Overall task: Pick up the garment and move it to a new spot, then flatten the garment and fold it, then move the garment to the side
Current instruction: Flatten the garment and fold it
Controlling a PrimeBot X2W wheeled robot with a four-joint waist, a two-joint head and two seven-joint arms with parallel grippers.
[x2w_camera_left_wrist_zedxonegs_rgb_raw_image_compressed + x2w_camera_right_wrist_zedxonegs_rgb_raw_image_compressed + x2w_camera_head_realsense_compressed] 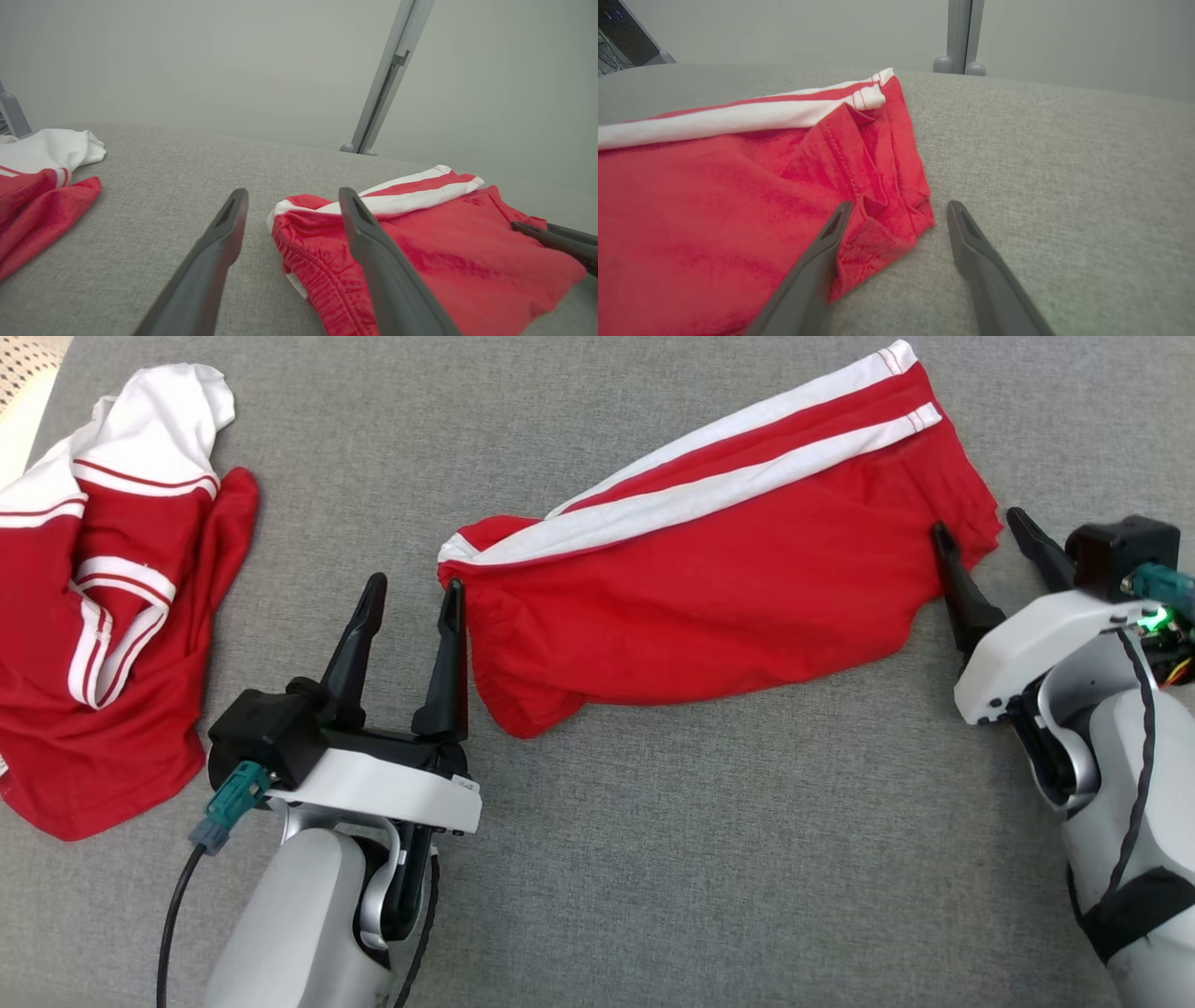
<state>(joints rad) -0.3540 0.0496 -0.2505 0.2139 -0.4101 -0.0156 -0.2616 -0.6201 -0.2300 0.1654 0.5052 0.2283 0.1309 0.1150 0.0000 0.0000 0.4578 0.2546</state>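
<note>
The left claw (414,584) stands wide open and holds nothing. Its inner finger is right against the gathered waistband end of the red shorts (728,588), and in the left wrist view that finger crosses over the cloth; whether it presses on it I cannot tell. The right claw (977,523) is likewise spread and empty. In the right wrist view it (900,205) has the hem corner of the shorts (714,196) between its fingers, one finger over the fabric and the other over the bare bench (700,849). The shorts lie roughly flat in the middle of the grey bench, two white stripes along their far edge, reaching from one claw to the other. There are two garments in all: the shorts, and a crumpled red and white shirt (121,616) well apart at the left edge.
</note>
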